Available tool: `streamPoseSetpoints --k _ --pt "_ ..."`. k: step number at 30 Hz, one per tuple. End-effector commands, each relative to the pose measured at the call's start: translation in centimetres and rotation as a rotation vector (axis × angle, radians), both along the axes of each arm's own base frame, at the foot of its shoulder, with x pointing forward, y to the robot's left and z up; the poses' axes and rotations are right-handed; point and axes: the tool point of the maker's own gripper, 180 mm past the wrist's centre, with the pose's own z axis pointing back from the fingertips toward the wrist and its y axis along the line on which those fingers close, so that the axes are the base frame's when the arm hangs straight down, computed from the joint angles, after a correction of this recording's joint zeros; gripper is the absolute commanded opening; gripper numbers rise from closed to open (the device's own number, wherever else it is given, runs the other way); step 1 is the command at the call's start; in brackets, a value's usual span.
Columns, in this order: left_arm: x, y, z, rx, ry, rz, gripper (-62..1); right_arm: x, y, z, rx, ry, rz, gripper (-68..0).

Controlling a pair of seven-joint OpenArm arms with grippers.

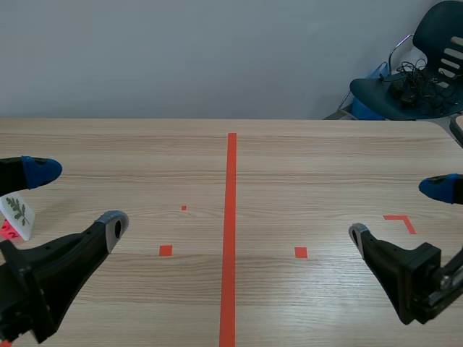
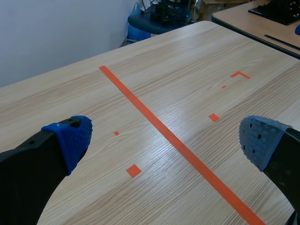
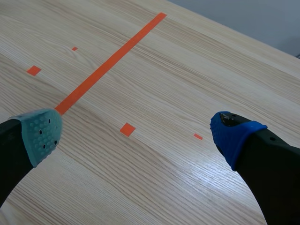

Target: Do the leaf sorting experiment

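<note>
The left gripper (image 1: 79,196) has two thick, matt black fingers that curve and taper toward their tips. One tip wears a bright blue pad (image 1: 40,170) and the other a grey pad (image 1: 114,223). Seen close, the rubber is soft and dimpled with small dots. The right gripper (image 1: 398,211) is built alike, with a pale grey-green pad (image 3: 41,133) pierced by dark round holes and a deep blue pad (image 3: 232,133). Behind its fingers sits a blocky black housing (image 1: 416,278) with a silvery metal fitting (image 1: 450,277).
</note>
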Motion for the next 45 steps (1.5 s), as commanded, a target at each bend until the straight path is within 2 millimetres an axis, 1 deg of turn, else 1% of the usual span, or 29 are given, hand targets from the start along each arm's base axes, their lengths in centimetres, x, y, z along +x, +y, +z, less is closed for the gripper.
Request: streamPoseSetpoints --k 1,5,12,45 --pt "0.1 -0.2 0.7 -0.02 -0.02 -0.003 1.4 0.5 0.0 1.3 0.012 -0.046 0.002 0.4" --pt "0.2 -0.2 0.7 -0.02 -0.022 -0.004 1.4 1.0 -0.3 1.0 -0.014 -0.031 -0.005 0.4" --pt "0.1 -0.2 0.7 -0.02 -0.022 -0.005 1.4 1.8 -0.3 1.5 -0.022 -0.05 -0.007 0.4" --pt "0.1 -0.2 0.7 -0.02 -0.021 -0.005 1.4 1.7 -0.4 1.4 -0.025 -0.044 -0.008 0.4"
